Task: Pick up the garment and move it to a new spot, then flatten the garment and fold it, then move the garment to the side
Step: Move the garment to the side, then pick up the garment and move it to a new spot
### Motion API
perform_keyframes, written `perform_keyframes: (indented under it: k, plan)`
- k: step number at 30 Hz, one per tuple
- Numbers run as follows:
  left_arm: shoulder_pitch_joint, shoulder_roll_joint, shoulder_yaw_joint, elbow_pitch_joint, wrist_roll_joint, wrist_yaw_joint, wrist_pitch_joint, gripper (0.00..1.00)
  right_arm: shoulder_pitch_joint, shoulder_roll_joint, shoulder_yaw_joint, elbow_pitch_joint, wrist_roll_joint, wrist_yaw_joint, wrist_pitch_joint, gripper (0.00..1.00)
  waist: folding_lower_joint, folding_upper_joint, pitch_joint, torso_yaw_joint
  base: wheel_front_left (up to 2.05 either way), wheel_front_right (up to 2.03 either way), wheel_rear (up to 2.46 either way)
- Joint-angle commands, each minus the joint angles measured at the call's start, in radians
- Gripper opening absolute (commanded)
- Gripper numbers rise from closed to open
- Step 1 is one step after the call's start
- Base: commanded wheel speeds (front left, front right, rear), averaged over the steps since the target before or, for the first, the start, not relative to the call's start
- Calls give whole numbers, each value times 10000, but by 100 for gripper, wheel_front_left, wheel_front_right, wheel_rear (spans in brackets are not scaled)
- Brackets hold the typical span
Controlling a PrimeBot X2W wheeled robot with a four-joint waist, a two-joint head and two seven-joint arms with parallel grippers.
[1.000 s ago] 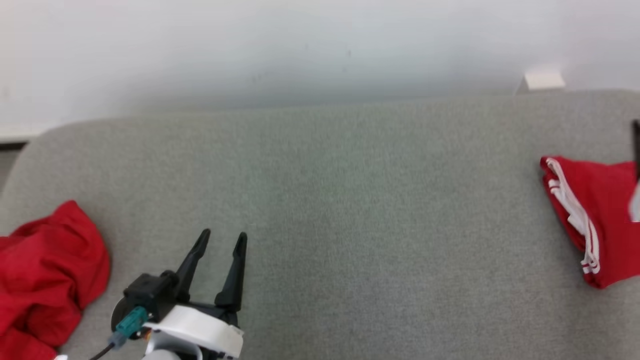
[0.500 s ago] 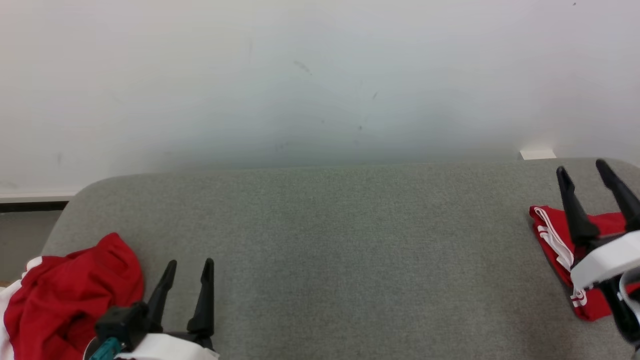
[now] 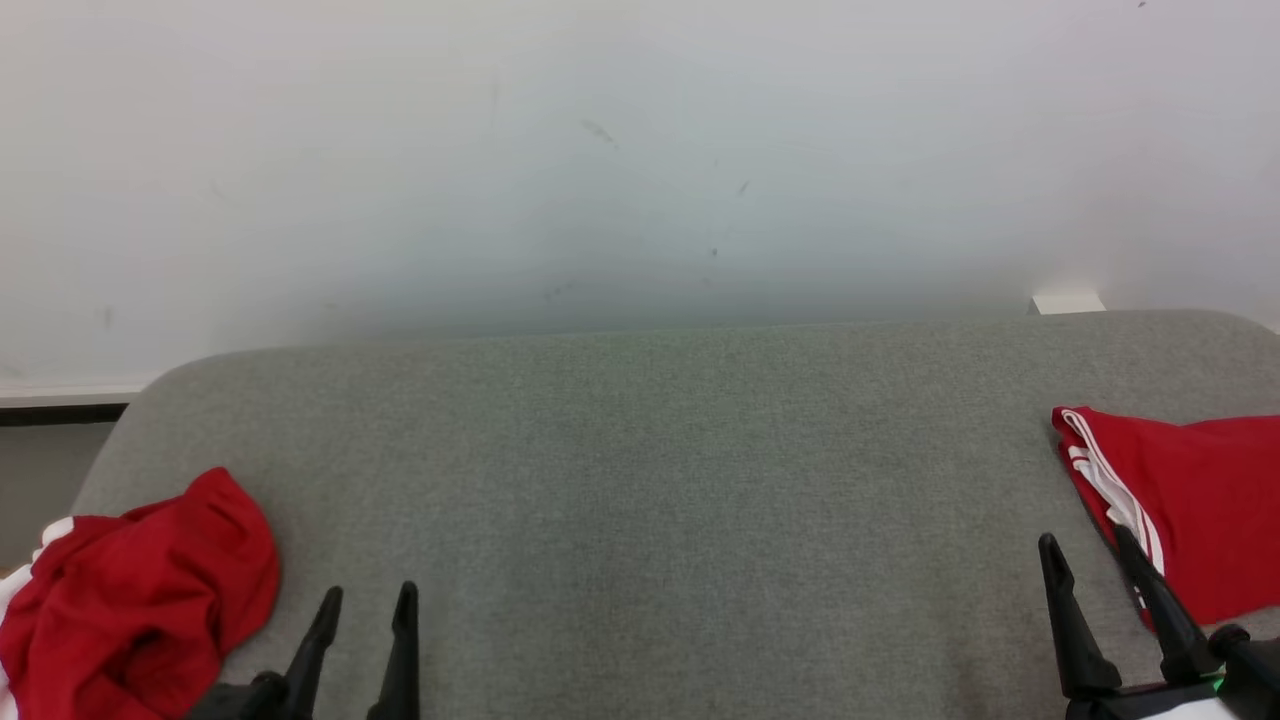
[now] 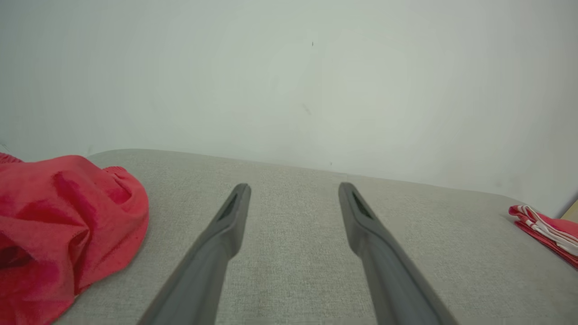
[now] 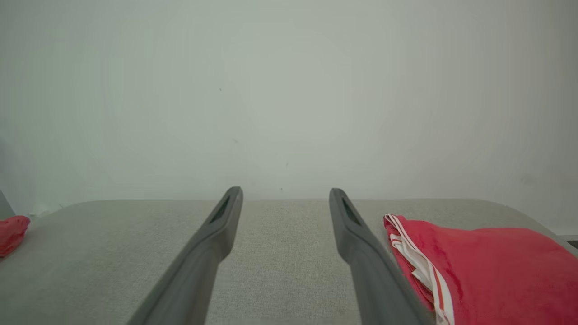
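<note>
Between the left tool point(image 3: 369, 592) and the right tool point(image 3: 1087, 537), and ahead of both as far as the wall point(image 3: 640, 150), the grey fabric tabletop point(image 3: 640, 480) lay bare, giving either one open room to pass. Just outside the left tool a crumpled red garment point(image 3: 140, 590) heaped up and blocked that side. A folded red garment point(image 3: 1190, 500) lay low and flat just beside the right tool's outer finger.

No readable lettering anywhere — not even on the folded garment point(image 3: 1200, 485).
</note>
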Motion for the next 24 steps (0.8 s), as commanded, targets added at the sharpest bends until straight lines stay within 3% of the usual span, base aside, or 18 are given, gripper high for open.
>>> perform_keyframes:
  k: [1, 10, 24]
  plan:
    - [134, -13, 75, -21, 191, -38, 2, 100, 288, 108, -114, -106, -134, -22, -71, 100, 1, -1, 7, -45, 0, 0, 0]
    - [387, -105, 296, 11, 368, -126, 2, 100, 870, 895, -400, -252, -804, -24, -64, 100, 1, -1, 14, -277, 0, 0, 0]
    - [225, -149, 215, 98, 617, -195, 2, 100, 732, 1061, -321, -34, -934, -23, -67, 100, 1, -1, -70, -275, 0, 0, 0]
